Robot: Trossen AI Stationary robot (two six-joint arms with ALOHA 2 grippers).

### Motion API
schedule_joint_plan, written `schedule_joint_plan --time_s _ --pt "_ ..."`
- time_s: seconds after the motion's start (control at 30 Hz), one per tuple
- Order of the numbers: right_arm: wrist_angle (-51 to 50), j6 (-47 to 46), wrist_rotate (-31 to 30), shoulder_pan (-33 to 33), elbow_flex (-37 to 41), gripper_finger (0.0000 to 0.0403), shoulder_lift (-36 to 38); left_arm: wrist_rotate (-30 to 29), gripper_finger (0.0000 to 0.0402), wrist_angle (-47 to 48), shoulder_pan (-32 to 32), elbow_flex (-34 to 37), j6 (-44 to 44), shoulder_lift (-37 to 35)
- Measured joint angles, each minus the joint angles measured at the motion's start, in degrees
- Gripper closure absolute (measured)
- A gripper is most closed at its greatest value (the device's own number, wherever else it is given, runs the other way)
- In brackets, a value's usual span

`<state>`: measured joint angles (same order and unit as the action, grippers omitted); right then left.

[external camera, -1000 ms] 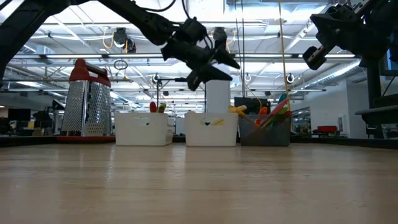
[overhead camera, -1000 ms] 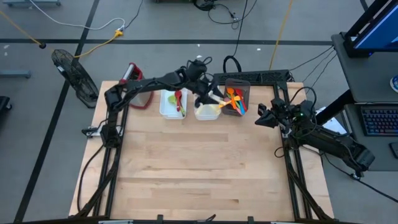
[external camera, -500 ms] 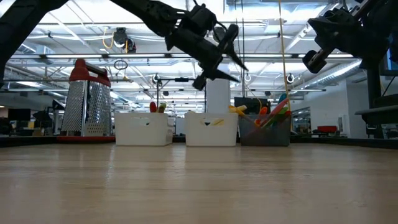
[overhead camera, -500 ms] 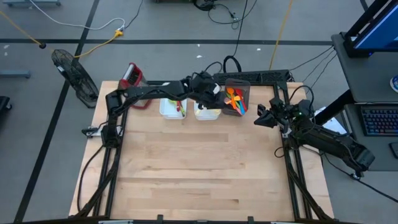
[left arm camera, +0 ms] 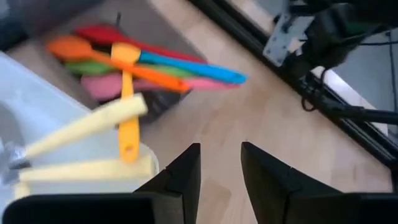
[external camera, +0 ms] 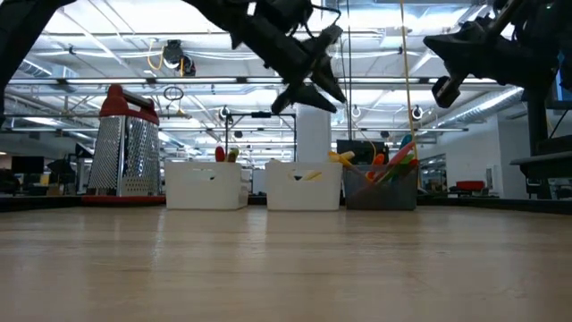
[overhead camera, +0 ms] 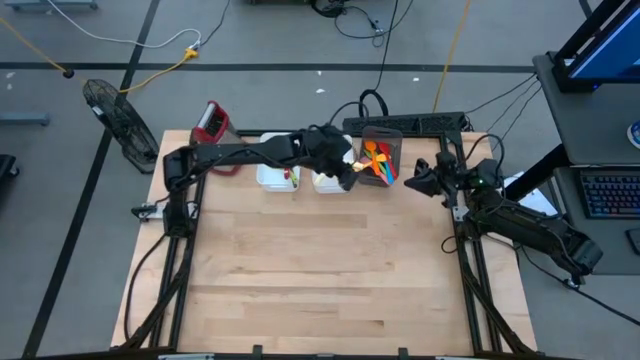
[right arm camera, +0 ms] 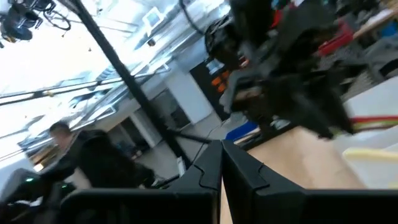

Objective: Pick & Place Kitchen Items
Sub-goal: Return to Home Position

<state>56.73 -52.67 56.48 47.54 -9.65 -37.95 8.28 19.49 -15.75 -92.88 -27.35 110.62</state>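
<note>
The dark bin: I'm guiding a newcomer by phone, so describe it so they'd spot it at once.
On the wooden table, a row stands along the far edge: a red-topped grater, a left white bin, a right white bin, then the dark bin at the right end. It alone is dark-walled and crammed with bright spoons and spatulas.

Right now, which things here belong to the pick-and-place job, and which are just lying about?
Job: yellow-handled utensils in the right white bin; coloured spoons and spatulas in the dark bin; left gripper, open, above that white bin; right gripper, shut, raised right of the dark bin.
Lying about: box grater; fan on the floor.
</note>
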Motion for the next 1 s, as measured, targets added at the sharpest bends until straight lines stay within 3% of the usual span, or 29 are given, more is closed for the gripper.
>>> schedule_joint_plan --time_s 0.27,0.57,0.77,1.0 --pt "-0.63 1.15 -5.67 0.01 0.00 0.0399 -0.27 -1.52 0.0295 8.34 1.23 -0.04 8.12 -5.12" --pt "-2.07 1.01 -6.25 -0.01 0.02 0.0399 -0.33 -1.26 0.0295 9.99 3.39 3.24 11.32 -7.95" --pt "-9.50 -0.03 -13.82 0.03 0.02 0.0402 -0.57 -0.78 0.0295 -1.10 3.89 13.48 6.33 -12.66" --pt "-13.91 9.54 -22.02 0.14 -0.88 0.0402 -1.58 -1.15 0.0295 -8.45 4.18 23.29 -0.51 -21.38"
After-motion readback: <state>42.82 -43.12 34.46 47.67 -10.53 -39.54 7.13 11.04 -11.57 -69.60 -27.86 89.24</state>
